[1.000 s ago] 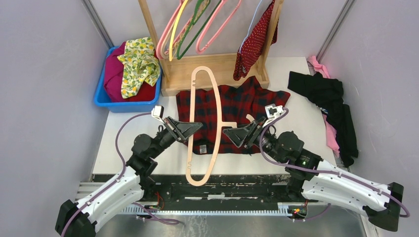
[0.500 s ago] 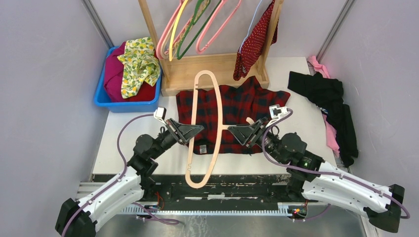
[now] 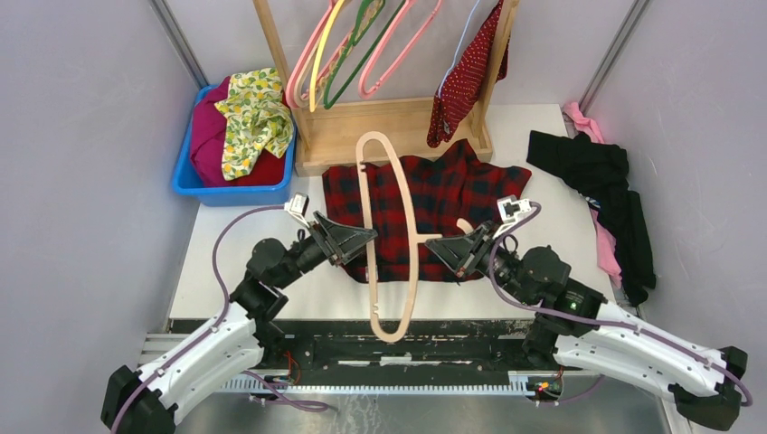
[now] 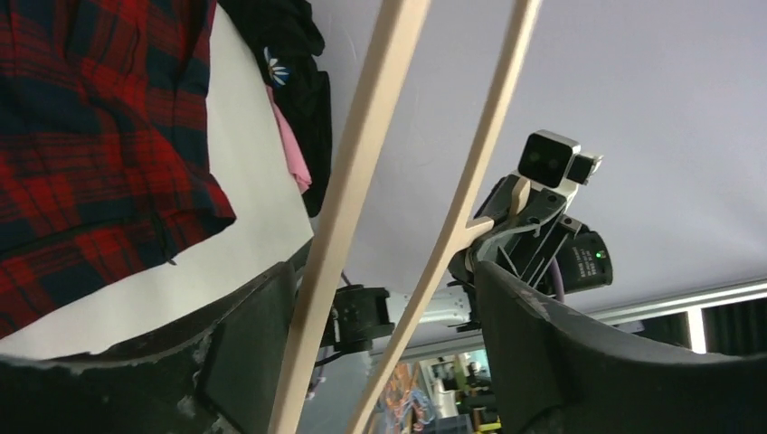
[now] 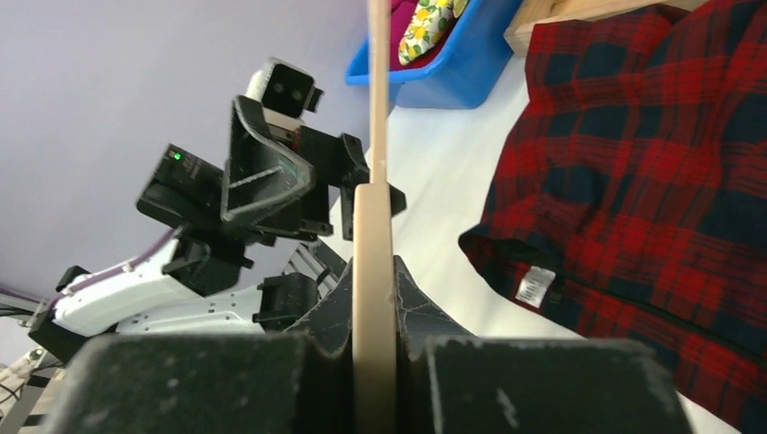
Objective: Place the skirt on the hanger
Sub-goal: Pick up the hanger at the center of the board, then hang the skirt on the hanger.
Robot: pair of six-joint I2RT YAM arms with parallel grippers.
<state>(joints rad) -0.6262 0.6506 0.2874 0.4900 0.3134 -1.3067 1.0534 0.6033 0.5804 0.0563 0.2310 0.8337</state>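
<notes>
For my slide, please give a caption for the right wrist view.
Right tool clamps the curved pale wooden hanger; a red-and-black plaid garment lies on the table.

left gripper (image 3: 365, 238): jaws have opened, letting go of the wooden hanger (image 3: 413, 271)
right gripper (image 3: 436, 244): has clamped shut on the hanger's stem
wooden hanger: swung rightward, further over the plaid garment (image 3: 448, 190)

Smooth, pale wood is being shown by the wooden hanger (image 3: 412, 238) and the rack (image 3: 398, 122). Matt woven cloth is being shown by the plaid (image 3: 443, 194) and the skirt (image 3: 466, 72); glossy plastic by the bin (image 3: 235, 194).
</notes>
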